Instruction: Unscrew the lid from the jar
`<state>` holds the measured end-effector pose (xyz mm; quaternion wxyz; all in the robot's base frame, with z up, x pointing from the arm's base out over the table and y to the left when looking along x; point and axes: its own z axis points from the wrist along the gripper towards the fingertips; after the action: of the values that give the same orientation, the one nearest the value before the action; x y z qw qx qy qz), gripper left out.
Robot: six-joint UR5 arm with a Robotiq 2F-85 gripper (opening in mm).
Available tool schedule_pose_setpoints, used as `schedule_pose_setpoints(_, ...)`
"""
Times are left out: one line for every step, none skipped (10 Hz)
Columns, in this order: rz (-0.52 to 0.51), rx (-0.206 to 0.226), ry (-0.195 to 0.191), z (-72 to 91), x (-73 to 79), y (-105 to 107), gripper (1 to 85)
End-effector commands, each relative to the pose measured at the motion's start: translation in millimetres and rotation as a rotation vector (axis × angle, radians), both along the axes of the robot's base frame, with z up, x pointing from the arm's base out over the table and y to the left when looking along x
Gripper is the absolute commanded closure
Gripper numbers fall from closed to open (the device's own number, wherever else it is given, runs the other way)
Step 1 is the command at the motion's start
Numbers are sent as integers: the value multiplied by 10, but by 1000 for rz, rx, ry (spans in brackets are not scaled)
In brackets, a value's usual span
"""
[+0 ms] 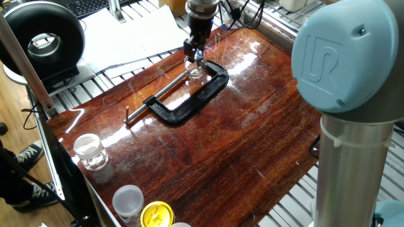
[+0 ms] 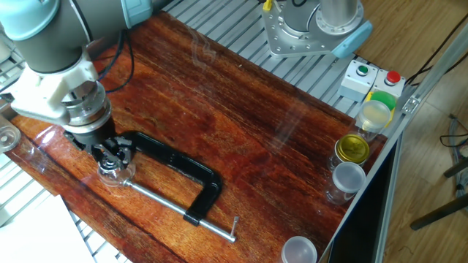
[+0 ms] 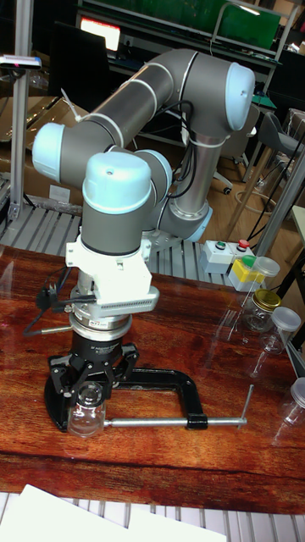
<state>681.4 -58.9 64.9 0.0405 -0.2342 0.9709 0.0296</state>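
Lid (image 3: 88,391) half hidden, gripper (image 3: 90,385) around it

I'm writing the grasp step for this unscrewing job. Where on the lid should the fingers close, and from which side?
Grip the lid by its round rim, coming straight down from above. The jar stands upright in the C-clamp, so its top faces up, and the clamp crowds its sides. The gripper is already placed this way.
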Motion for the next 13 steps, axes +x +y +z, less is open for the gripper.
schedule_pose_setpoints(211, -12, 13, 13, -78, -34, 407)
schedule_pose_setpoints(255, -20, 17, 12, -91, -37, 407)
schedule_pose_setpoints(285, -30, 7, -1, -77, -16, 430)
schedule_pose_setpoints(324, -51, -5, -17, -51, -33, 433)
schedule_pose_setpoints(365, -56, -15, -22, -34, -25, 427)
schedule_pose_setpoints(426, -70, -21, -13, -28, -48, 423)
schedule_pose_setpoints(504, -105, -28, 8, -10, -118, 430)
schedule_pose_setpoints(552, -127, -37, 22, 13, -158, 430)
schedule_pose_setpoints(599, -144, -49, 26, 46, -178, 437)
schedule_pose_setpoints(624, -162, -59, 20, 73, -188, 453)
schedule_pose_setpoints(627, -181, -73, 5, 102, -178, 477)
schedule_pose_setpoints(624, -179, -86, -7, 123, -133, 493)
schedule_pose_setpoints(633, -182, -97, -12, 142, -109, 493)
